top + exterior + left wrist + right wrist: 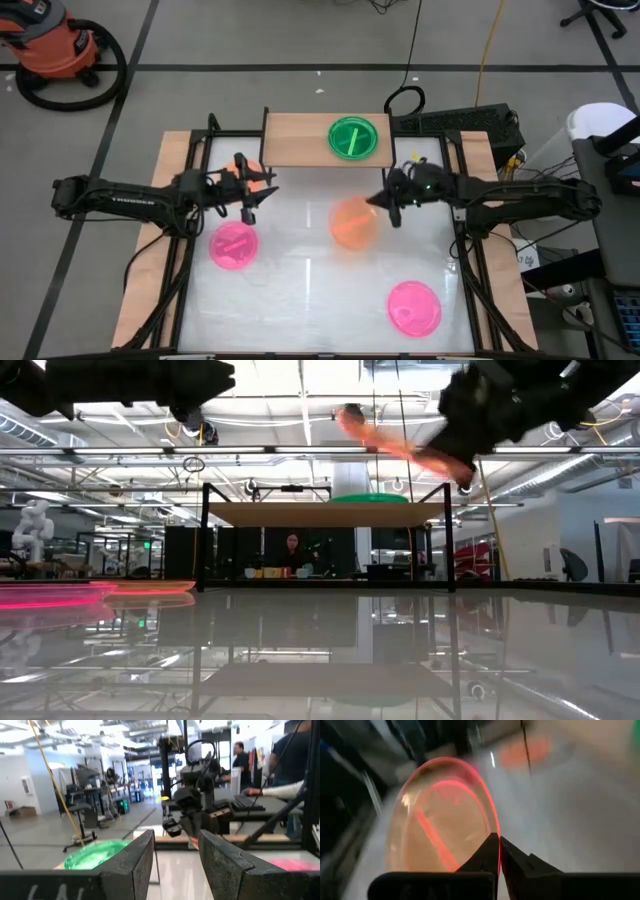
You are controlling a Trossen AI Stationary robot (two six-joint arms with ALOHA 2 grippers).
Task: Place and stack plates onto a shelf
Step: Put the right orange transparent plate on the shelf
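My right gripper [387,207] is shut on an orange plate [353,222] above the table's middle; the low view shows this plate [400,442] high up, above shelf height. The light-wood shelf [300,140] stands at the far edge with a green plate [352,137] lying flat on it. My left gripper [252,198] hovers open to the left, raised off the table. A second orange plate [250,172] lies partly under the left arm. Two pink plates [233,245] [414,307] lie flat on the table. My right gripper pinches the orange plate's rim [495,845] on its right-hand side between the two fingers, coming roughly level from the table's right. The plate is lifted clear and tilted, its free edge [345,415] higher than the held edge.
The white tabletop [300,290] has bare room in the middle and near the front. The shelf's black legs [204,535] stand at the far side. The shelf board left of the green plate [270,513] is bare. People and desks show in the room beyond.
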